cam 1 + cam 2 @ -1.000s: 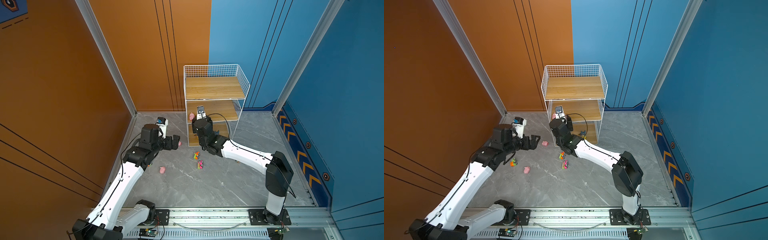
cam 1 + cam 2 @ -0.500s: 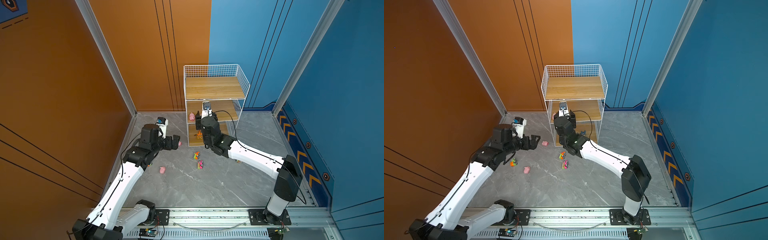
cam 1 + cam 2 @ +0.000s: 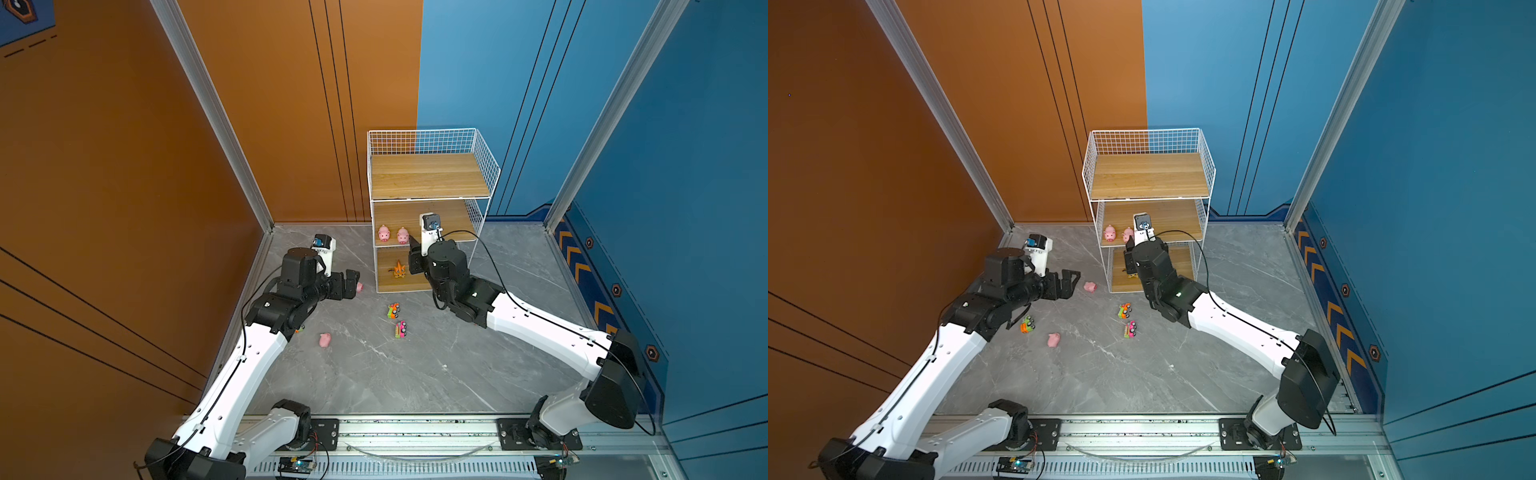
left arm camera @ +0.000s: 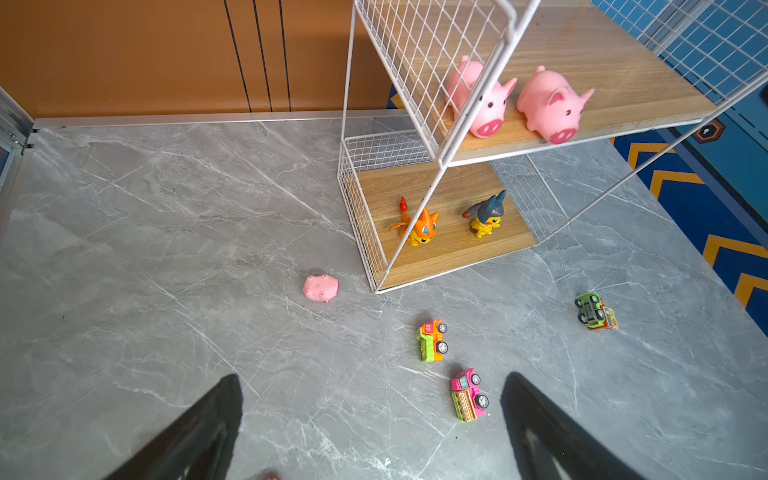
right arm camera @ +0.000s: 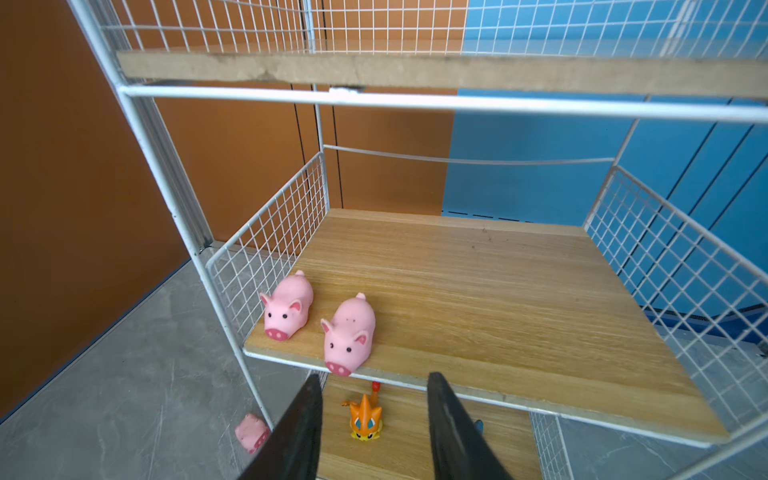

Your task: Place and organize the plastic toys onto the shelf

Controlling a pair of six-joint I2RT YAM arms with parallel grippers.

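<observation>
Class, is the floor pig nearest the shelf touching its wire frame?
Apart: the left wrist view shows bare floor between the pig and the shelf corner.

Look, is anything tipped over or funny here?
Yes. On the floor, a pink pig lies toppled beside the shelf, the orange car and pink car lie on their sides, and the green car is wheels-up.

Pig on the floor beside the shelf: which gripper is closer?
Left. The left gripper hovers high up, well away from that pig; the right gripper is farther off, at the shelf's front.

top views: high, downward (same scene) | wrist views: low, facing shelf [image 5: 498, 299]
</observation>
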